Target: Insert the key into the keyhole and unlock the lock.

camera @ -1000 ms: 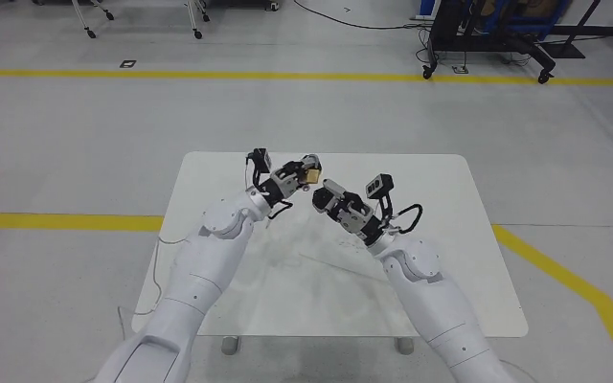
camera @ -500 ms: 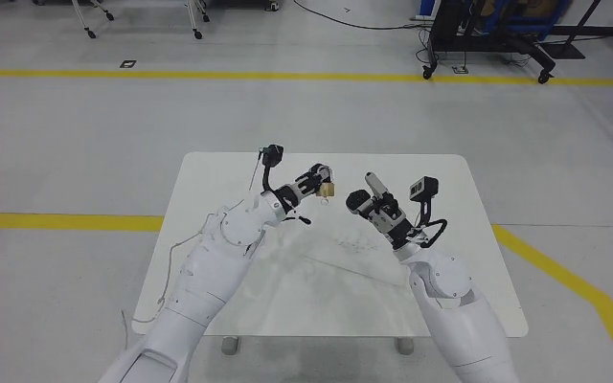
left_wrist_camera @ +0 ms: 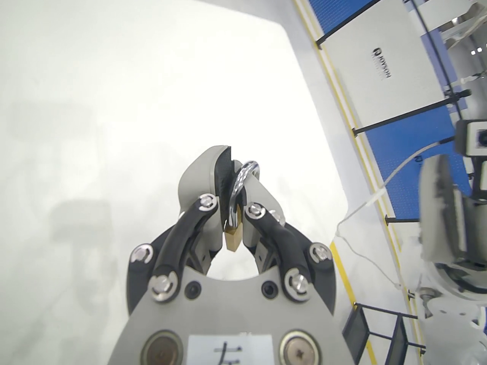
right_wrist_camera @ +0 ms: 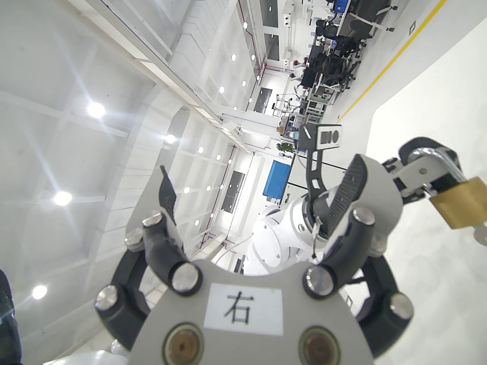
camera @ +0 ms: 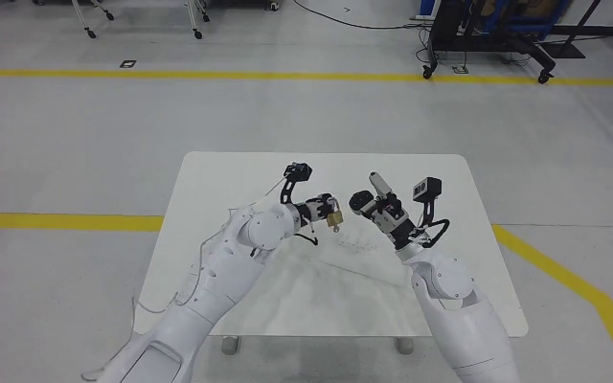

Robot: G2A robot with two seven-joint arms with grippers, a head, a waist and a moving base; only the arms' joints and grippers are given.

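Observation:
A brass padlock [camera: 334, 219] with a silver shackle hangs above the middle of the white table [camera: 450, 287]. My left gripper [camera: 324, 208] is shut on its shackle. In the left wrist view the shackle [left_wrist_camera: 244, 176] is pinched between the pads and the brass body [left_wrist_camera: 232, 236] sits toward the palm. My right gripper [camera: 367, 201] is a short way to the right of the lock, open and holding nothing. The right wrist view shows its spread gripper [right_wrist_camera: 258, 188] and, beyond, the padlock [right_wrist_camera: 461, 202] with a small silver piece [right_wrist_camera: 480, 232] at its lower end.
The white table's far edge and rounded corner [left_wrist_camera: 335, 176] lie beyond the left gripper. A cable [left_wrist_camera: 365, 207] hangs off the table's side. The far yellow floor line [camera: 287, 74] and stands [camera: 498, 38] sit well away from the table.
My left arm has carried the padlock right and toward the table's middle. My right gripper, close by the lock one second ago, has drawn back to the right.

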